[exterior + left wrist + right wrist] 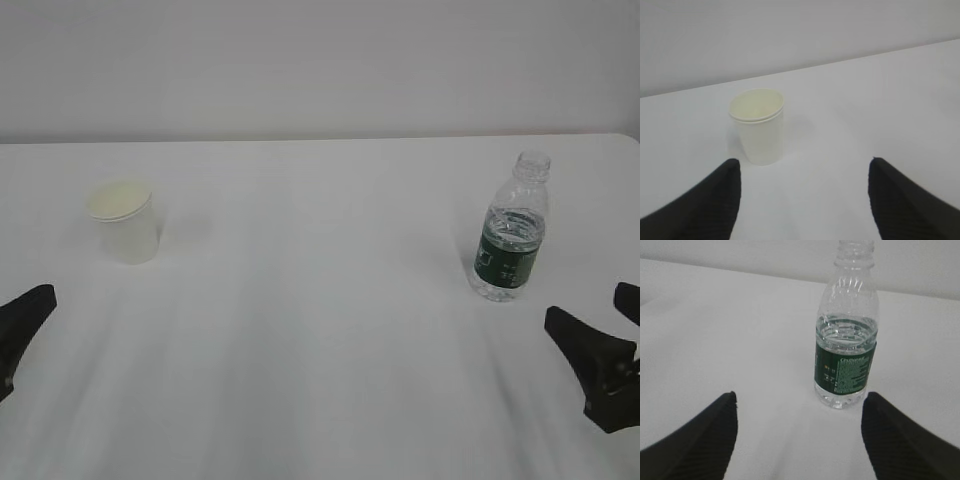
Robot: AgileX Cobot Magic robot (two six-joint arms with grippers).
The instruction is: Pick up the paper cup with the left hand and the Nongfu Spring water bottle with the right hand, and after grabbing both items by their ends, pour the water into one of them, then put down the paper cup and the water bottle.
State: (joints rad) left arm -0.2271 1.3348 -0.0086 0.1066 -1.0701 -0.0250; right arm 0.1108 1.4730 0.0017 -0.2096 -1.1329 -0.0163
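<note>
The white paper cup (125,222) stands upright at the left of the table, its cream inside showing and nothing visible in it. To the right stands the Nongfu Spring water bottle (512,235), capless, with a dark green label. Water (846,332) fills it to just above the label. In the left wrist view the left hand's gripper (804,162) is open, and the cup (759,127) stands ahead of it, closer to the left finger, untouched. The right hand's gripper (801,395) is also open. The bottle (846,355) stands just beyond its fingertips, closer to the right finger, untouched.
The white table (320,330) runs back to a plain pale wall. In the exterior view one left finger (25,312) shows at the left edge, and the right gripper (585,303) sits low at the right edge, nearer the camera than the bottle.
</note>
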